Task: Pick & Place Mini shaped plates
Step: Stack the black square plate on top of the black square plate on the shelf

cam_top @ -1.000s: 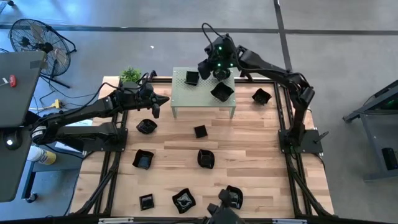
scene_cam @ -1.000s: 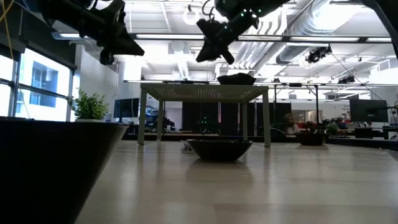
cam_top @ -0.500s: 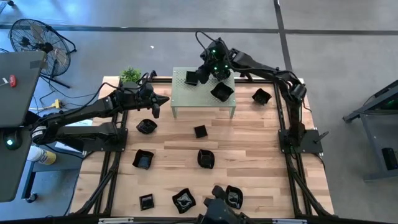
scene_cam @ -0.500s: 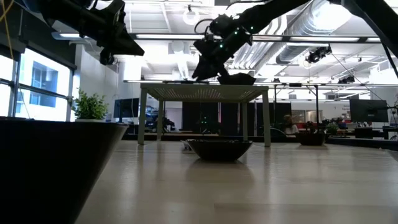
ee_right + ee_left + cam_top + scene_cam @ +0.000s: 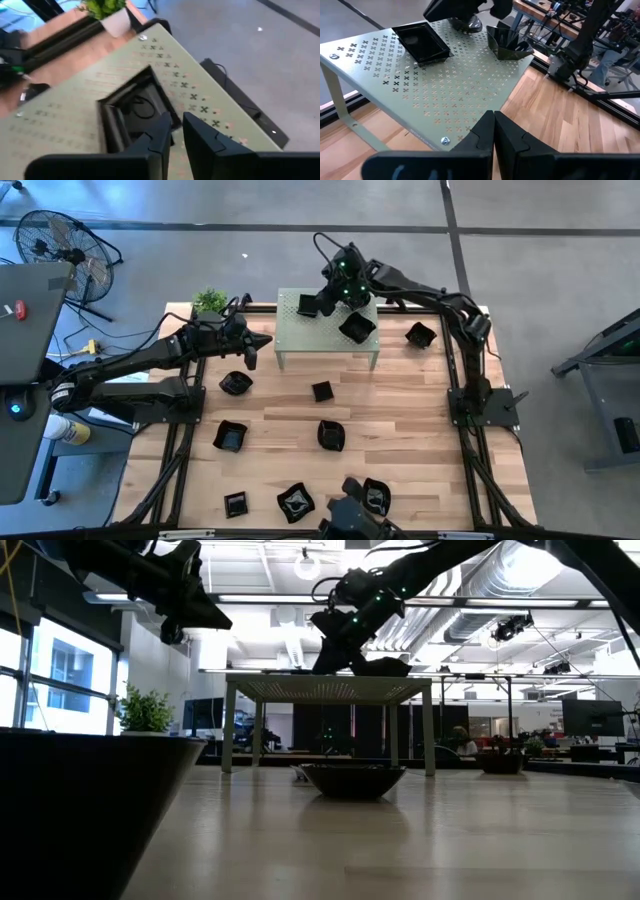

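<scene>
1. Change: over the last second the right gripper (image 5: 322, 302) has dropped lower over the rear part of the perforated stand (image 5: 290, 340); in the last half second it has barely shifted. Judged: it is settling at the square plate (image 5: 308, 305) there.
2. Square plate: lies flat on the stand top, near the corner by the potted plant (image 5: 210, 301). In the right wrist view it (image 5: 135, 107) sits directly ahead of the fingertips (image 5: 165, 131), one tip over its rim; contact cannot be told.
3. Right gripper state: fingers slightly parted, holding nothing visible.
4. Wavy plate (image 5: 357, 327): on the same stand, just beside the right arm.
5. Left gripper (image 5: 250, 352): fingers closed, empty, hovering at the stand's left edge.
6. Remaining plates: one more on the stand by the right gripper; the rest scattered over the bench (image 5: 400, 430), well apart from both grippers.
</scene>
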